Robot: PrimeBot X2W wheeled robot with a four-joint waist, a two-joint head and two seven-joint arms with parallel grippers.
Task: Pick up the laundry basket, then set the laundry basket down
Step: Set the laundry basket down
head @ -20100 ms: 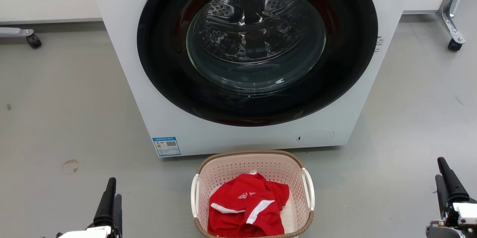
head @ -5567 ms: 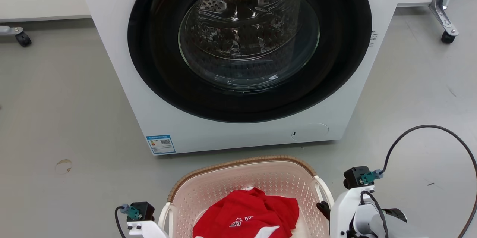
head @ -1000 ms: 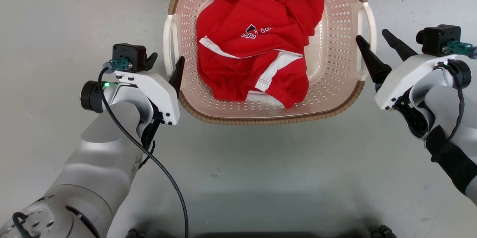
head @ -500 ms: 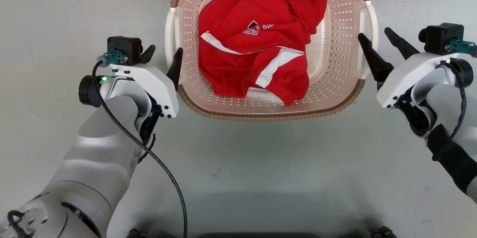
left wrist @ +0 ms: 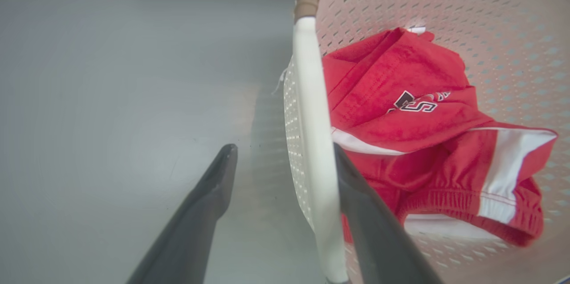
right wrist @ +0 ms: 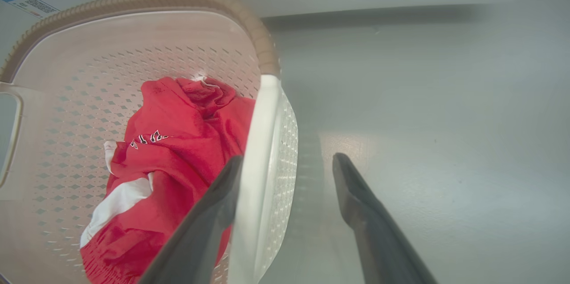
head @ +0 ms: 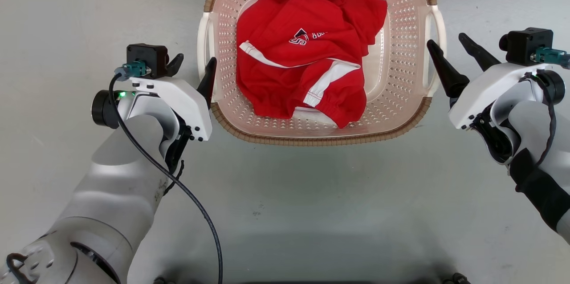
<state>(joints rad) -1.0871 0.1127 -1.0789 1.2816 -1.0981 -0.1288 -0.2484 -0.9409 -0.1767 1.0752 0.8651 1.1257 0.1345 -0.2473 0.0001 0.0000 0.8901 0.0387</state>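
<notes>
Two released claws flank the laundry basket [head: 320, 140], which sits on the floor [head: 285, 195]: my left claw [head: 195, 59] straddles the basket's left handle [left wrist: 311, 141], my right claw [head: 445, 39] its right handle [right wrist: 260, 141], each handle running lengthwise between the spread fingers [left wrist: 200, 213].

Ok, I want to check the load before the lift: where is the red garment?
The red garment lies crumpled inside the laundry basket, at the upper middle of the head view, between the open left hand and the open right hand.
</notes>
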